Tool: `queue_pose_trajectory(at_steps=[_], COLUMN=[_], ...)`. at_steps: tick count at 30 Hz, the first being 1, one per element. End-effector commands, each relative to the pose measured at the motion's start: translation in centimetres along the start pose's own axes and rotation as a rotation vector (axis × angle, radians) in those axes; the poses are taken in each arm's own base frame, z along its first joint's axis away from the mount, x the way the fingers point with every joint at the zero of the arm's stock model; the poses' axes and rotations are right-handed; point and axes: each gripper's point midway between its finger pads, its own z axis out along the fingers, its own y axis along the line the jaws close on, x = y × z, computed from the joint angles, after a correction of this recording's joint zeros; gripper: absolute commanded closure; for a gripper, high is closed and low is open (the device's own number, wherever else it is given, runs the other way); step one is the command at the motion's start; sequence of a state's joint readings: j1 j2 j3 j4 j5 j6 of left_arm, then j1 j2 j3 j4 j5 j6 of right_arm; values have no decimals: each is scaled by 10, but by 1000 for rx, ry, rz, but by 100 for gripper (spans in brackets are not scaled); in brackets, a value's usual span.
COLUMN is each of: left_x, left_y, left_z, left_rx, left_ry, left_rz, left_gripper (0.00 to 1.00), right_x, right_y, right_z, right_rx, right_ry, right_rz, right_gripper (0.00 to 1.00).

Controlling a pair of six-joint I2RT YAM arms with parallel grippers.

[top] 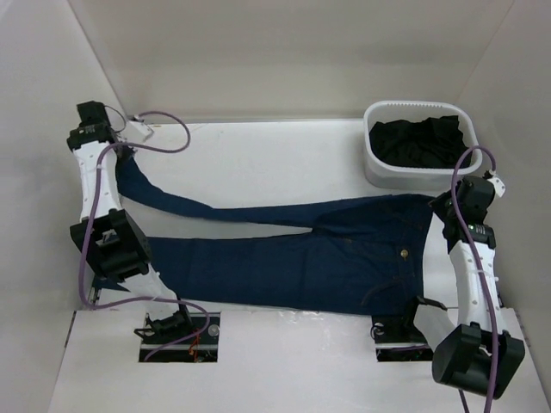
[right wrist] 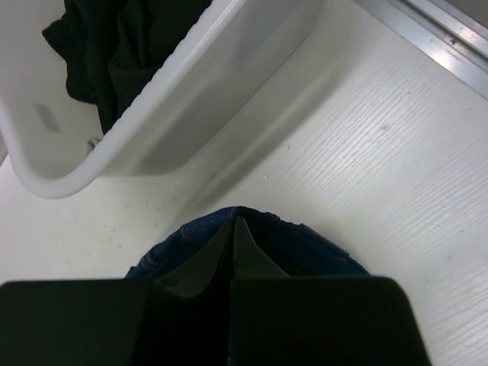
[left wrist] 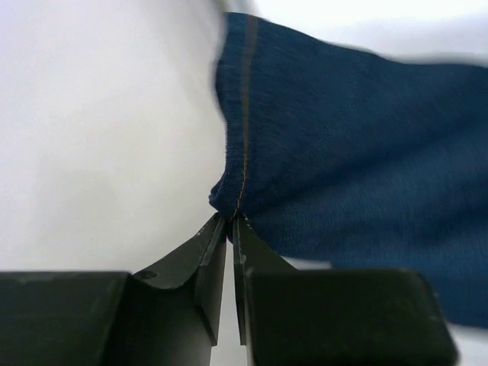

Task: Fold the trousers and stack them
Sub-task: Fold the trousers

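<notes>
L arm stretched to far-left corner, L gripper (left wrist: 231, 217) pinching the leg hem. R arm arched over, R gripper (right wrist: 232, 221) clamped on waistband. Trousers (top: 293, 262) spread flat across table (top: 258, 163), waist by basket (top: 379, 175).

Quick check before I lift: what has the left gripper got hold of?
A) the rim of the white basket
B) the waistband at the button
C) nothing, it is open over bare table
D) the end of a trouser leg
D: in the left wrist view the left gripper has its fingers shut on a stitched edge of the trousers, and the top view puts it at the far-left leg end.
</notes>
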State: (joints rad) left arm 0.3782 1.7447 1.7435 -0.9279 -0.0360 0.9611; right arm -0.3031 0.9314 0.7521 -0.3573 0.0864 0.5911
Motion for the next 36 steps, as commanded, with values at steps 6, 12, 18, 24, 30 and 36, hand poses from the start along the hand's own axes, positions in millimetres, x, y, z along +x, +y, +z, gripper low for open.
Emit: queue_pose_trajectory(at_steps=[6,12,18,24,30,36], left_x=[96,87,62,2,8,54], left_y=[-71,-93,-90,-57,-12,-30], left_z=[-54,-14,82,116,99,69], left_rx=[445,737,719,455,198,161], left_ry=[481,527,524,256,117,89], left_rz=[506,510,305,98,7,129], left_gripper=[96,93,77,51,46,47], right_x=[-49,-44,-41,-27,-13,-4], right_y=[23,18,17,12,14,19], right_z=[-8,1,8,5,3,6], right_rx=[-87,-63,-39,-30,-46,-47], right_ry=[-141,-121,-101,-67,-39,-19], right_rz=[-12,-31,-69,-102,-126,-157], right_gripper=[100,100,100,100,100,100])
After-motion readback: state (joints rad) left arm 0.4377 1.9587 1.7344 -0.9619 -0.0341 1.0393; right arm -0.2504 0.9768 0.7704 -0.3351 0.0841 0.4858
